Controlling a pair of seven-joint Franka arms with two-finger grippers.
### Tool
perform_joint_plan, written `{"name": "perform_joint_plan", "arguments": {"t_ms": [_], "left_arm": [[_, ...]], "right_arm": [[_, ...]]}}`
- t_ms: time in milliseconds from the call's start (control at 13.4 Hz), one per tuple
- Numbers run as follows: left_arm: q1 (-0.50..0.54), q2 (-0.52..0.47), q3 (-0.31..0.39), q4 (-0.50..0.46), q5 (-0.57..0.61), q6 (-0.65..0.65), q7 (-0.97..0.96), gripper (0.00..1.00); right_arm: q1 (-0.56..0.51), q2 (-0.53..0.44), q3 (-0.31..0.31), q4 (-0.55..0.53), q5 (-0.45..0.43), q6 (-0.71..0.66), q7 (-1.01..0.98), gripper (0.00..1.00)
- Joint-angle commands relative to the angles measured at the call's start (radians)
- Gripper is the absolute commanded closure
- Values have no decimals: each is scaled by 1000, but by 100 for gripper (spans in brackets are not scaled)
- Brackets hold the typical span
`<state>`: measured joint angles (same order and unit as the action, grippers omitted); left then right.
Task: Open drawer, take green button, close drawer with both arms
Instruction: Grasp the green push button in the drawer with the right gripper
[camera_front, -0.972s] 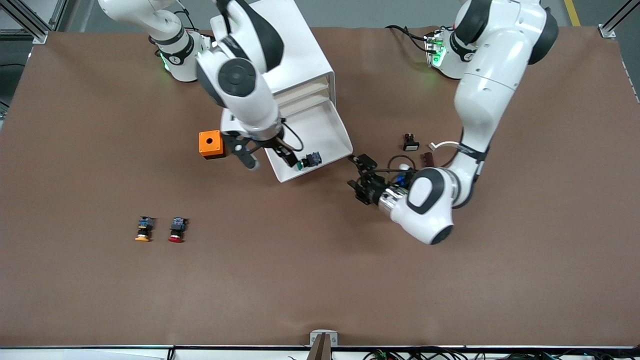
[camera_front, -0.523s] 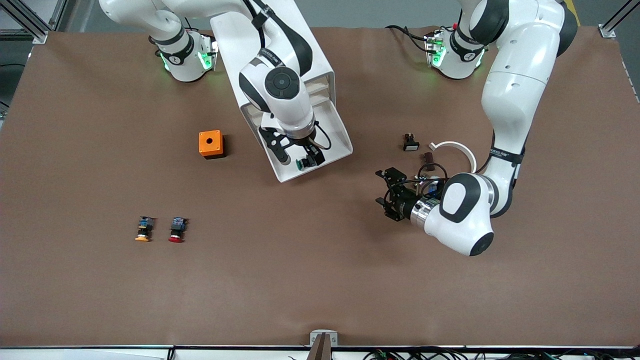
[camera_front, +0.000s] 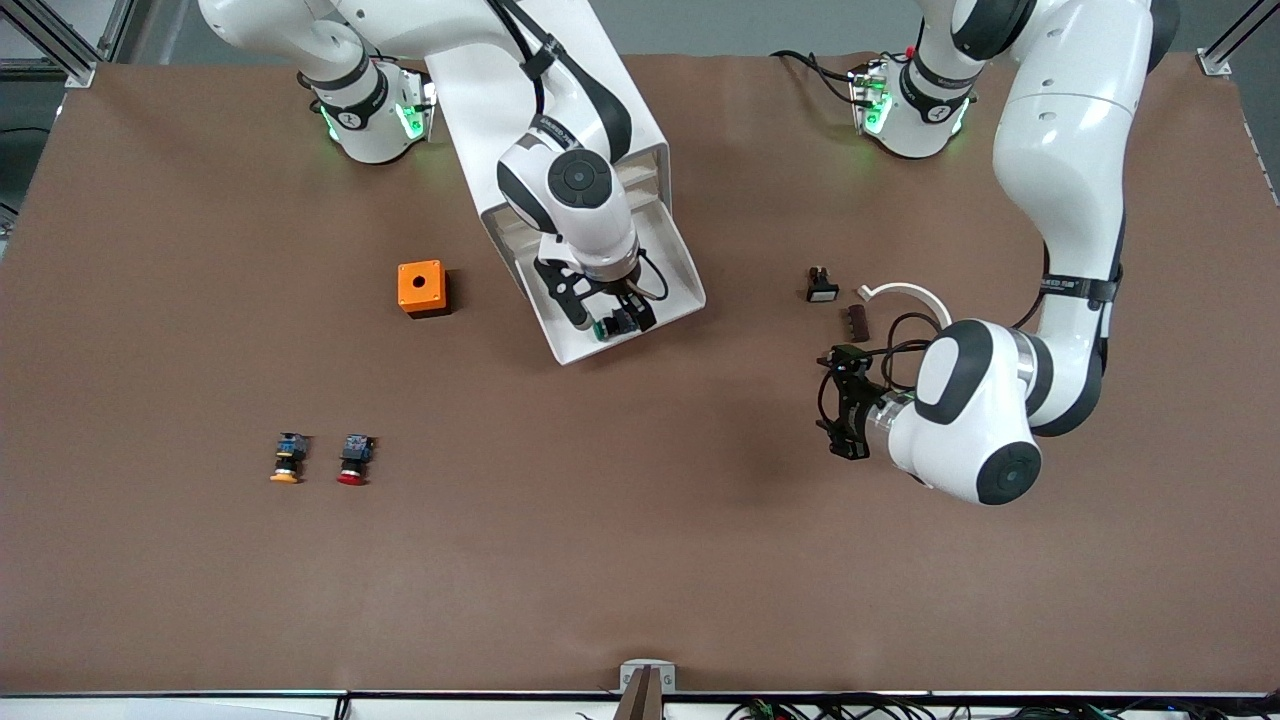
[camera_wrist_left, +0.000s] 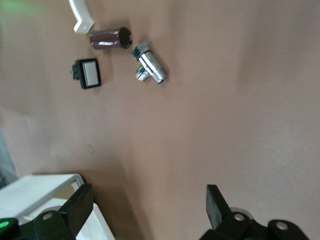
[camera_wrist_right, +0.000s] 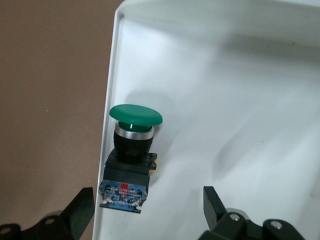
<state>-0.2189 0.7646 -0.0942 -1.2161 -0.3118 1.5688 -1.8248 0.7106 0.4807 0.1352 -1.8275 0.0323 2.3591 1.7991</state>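
Front view: two white jointed robot arms with black joints reach over a brown worktop (camera_front: 640, 560); a white four-drawer cabinet (camera_front: 560, 110) stands toward the right arm's end.
Drawer: the shallow white tray-like drawer with a cream front (camera_front: 672, 262) is pulled out of the cabinet and stands open.
Button: the small push button with a round green cap and black-and-blue body (camera_front: 617, 324) lies on its side inside the drawer, against the drawer's front wall.
Right hand: the right arm's black two-finger hand (camera_front: 605, 311) is above the drawer over the button, fingers apart and holding nothing.
Key relation: in the right wrist view the button (camera_wrist_right: 130, 152) sits just ahead of the open hand (camera_wrist_right: 147, 212), nearer one finger than the other.
Long axis: cap to body runs toward the hand, so the fingers would close across the body's sides.
Nearer arm: the right hand, by a wide margin; the grasp looks to be its job.
Left hand: the left arm's black hand (camera_front: 843, 403) moves over bare worktop, well apart from the drawer, fingers apart and empty.
Judgement: the pick seems not yet made; a small sideways shift may be needed to centre the button between the fingers.
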Motion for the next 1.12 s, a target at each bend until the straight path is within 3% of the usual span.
{"name": "perform_joint_plan", "arguments": {"t_ms": [0, 224, 299, 748, 897, 1047], "left_arm": [[-20, -65, 11, -17, 95, 0, 177, 1], [-25, -65, 8, -17, 105, 32, 329, 1], [-24, -65, 2, -17, 105, 69, 378, 1], [-85, -45, 2, -31, 108, 270, 558, 0], [-129, -30, 2, -34, 108, 315, 558, 0], [-184, -8, 2, -37, 109, 359, 567, 0]], "right_arm": [[13, 4, -9, -6, -35, 14, 29, 36], [4, 2, -9, 4, -72, -1, 8, 88], [-2, -1, -9, 14, -74, -6, -16, 96], [-135, -10, -5, 217, -57, -253, -327, 100], [-222, -11, 10, 221, -55, -273, -537, 100], [-365, -10, 72, 221, -54, -296, -760, 100]]}}
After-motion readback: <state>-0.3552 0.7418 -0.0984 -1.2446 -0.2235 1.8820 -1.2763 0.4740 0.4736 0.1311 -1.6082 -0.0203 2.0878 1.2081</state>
